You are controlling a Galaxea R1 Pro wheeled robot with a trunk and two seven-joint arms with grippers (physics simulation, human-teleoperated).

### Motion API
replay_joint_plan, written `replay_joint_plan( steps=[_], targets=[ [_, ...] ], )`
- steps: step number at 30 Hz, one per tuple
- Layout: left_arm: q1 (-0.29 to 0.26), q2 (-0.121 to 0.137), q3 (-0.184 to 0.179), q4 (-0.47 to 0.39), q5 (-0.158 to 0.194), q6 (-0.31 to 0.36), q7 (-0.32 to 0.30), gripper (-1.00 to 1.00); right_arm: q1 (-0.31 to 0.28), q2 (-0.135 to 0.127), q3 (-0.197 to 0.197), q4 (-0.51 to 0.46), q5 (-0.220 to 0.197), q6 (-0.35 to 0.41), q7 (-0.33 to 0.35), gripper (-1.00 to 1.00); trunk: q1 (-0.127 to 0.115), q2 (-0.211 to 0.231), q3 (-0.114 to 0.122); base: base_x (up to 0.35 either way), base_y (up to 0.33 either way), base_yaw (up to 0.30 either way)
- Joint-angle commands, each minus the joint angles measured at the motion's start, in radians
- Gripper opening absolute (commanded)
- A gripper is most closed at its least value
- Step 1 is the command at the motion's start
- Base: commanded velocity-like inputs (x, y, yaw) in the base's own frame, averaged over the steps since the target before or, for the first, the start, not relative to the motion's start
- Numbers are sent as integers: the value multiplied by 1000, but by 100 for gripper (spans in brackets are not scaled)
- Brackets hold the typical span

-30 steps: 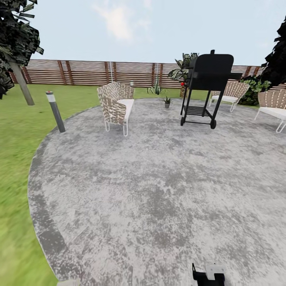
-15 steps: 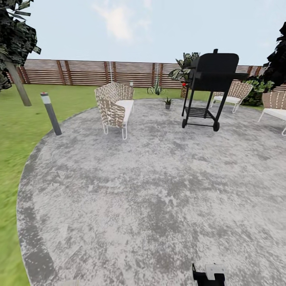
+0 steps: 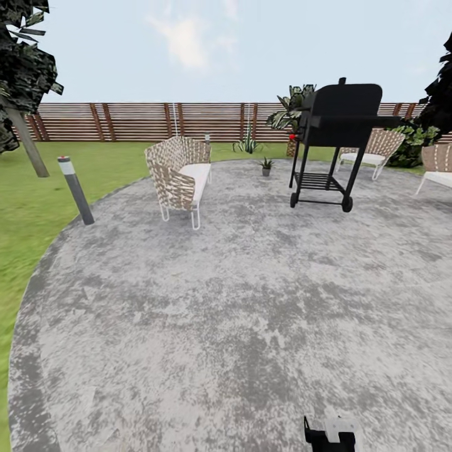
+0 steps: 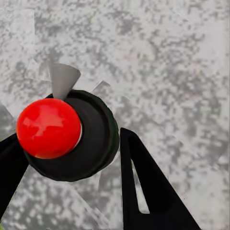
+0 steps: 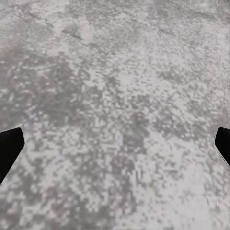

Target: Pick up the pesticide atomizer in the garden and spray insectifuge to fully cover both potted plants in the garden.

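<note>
Head view: round grey patio (image 3: 251,301) ringed by lawn (image 3: 37,188), slatted fence (image 3: 125,119) behind. 1 potted plant (image 3: 266,166) sits at the far patio edge, between the wicker bench (image 3: 179,176) and the black grill (image 3: 339,135), well apart from the robot. Bollard light (image 3: 75,190) stands at the lawn edge.

Left wrist view: left gripper (image 4: 72,158) has its black fingers (image 4: 148,187) clamped either side of the atomizer (image 4: 72,134), red cap facing the camera, patio below.

Right wrist view: right gripper (image 5: 115,143) fingers (image 5: 9,148) wide apart, nothing between, above the patio.
</note>
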Motion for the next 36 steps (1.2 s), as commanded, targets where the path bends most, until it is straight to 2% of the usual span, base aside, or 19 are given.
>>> replay_joint_plan(
  steps=[1, 9, 17, 36],
  targets=[
    [-1, 0, 2, 1, 4, -3, -1, -100, 0, 0, 9, 0, -6, -2, -4, 100, 0, 0, -1, 340, 0, 0],
    [-1, 0, 2, 0, 4, -4, -1, -100, 0, 0, 9, 0, -8, -1, -4, 100, 0, 0, -1, 338, -59, -10],
    [-1, 0, 4, 1, 4, -3, -1, -100, 0, 1, 9, 0, -8, -1, -4, 100, 0, 0, -1, 334, -105, -176],
    [-1, 5, 4, 0, 6, -5, -1, -100, 0, 3, 9, 0, -8, -1, -5, 100, 0, 0, -1, 334, -106, -5]
  ],
)
